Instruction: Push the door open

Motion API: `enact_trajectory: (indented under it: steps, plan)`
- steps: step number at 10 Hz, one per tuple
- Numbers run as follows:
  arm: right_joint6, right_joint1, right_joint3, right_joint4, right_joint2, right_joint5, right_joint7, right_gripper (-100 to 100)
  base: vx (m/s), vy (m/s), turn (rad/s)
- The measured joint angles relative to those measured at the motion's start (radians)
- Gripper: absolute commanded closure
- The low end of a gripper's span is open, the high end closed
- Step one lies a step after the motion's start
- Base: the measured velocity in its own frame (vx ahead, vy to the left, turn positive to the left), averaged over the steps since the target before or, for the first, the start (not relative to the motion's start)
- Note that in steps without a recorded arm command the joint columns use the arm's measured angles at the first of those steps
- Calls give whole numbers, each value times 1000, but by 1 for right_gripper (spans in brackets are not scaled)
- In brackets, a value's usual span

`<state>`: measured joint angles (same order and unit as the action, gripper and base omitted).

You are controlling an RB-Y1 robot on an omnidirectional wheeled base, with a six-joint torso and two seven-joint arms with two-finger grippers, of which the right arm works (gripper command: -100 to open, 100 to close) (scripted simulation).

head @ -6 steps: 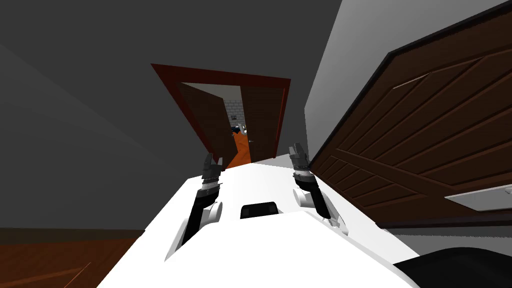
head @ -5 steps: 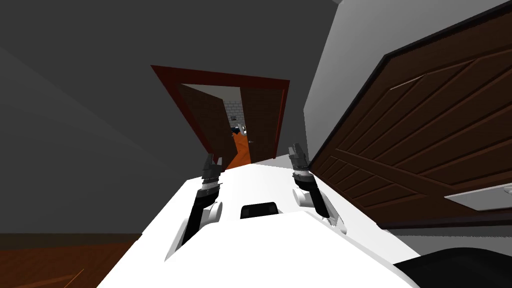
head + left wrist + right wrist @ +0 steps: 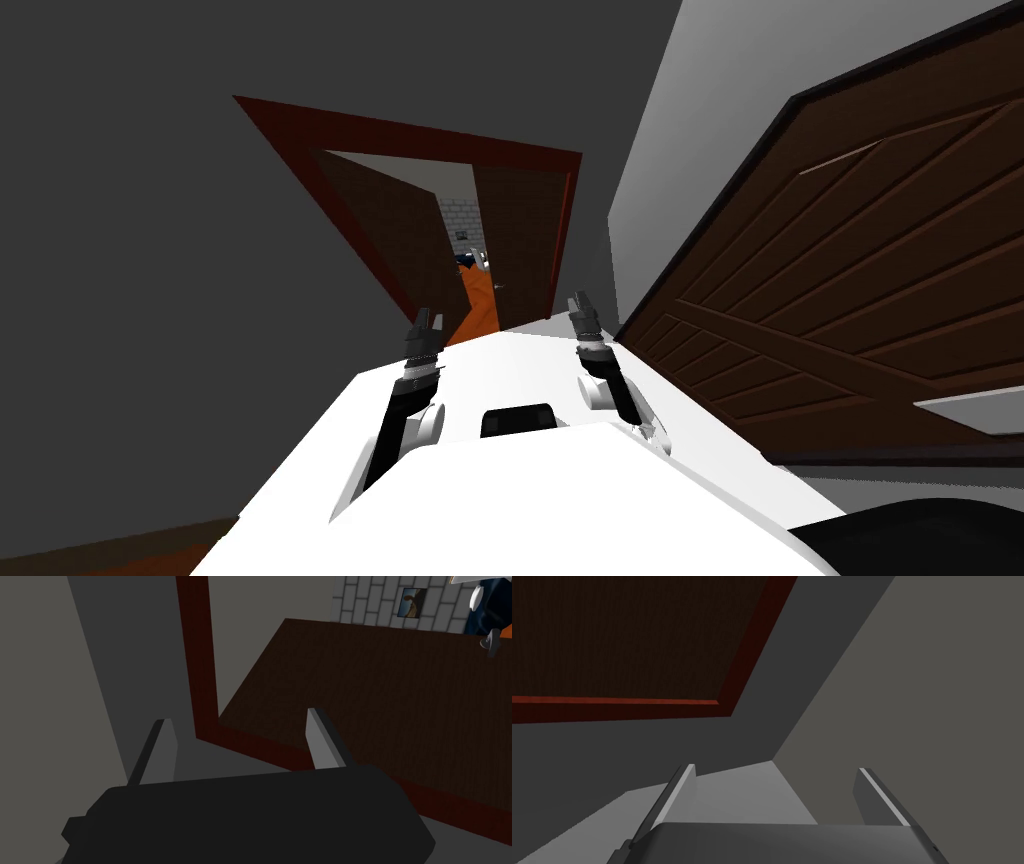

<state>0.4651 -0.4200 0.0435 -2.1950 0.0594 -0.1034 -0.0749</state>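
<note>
Door [image 3: 395, 245] stands ajar in its red frame [image 3: 400, 140], upper centre of the head view. Below it, left gripper [image 3: 428, 320] and right gripper [image 3: 578, 304] are both spread wide, empty, short of it.

The left pincer [image 3: 238, 716] has a matte, near-black box [image 3: 250, 816] with rounded corners and a small step at one end. From that box rise two thin, light grey fingers [image 3: 165, 746], flat blades with slanted tips, one face paler than the other. The right pincer [image 3: 775, 768] is alike, though lit greyer. Behind the box, the head view shows a ribbed grey wrist band [image 3: 420, 368], then a black forearm [image 3: 393, 430] beside a rounded white shell [image 3: 431, 424].
</note>
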Motion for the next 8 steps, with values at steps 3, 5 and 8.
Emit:
enact_trajectory:
  steps: [3,5,8]
  plan:
    - [22,10,36,65,12,4,14,-100,164,43,-75]
    - [24,20,55,91,13,4,18,-100,91,15,-63]
    - [36,41,76,146,19,7,26,-100,87,31,-57]
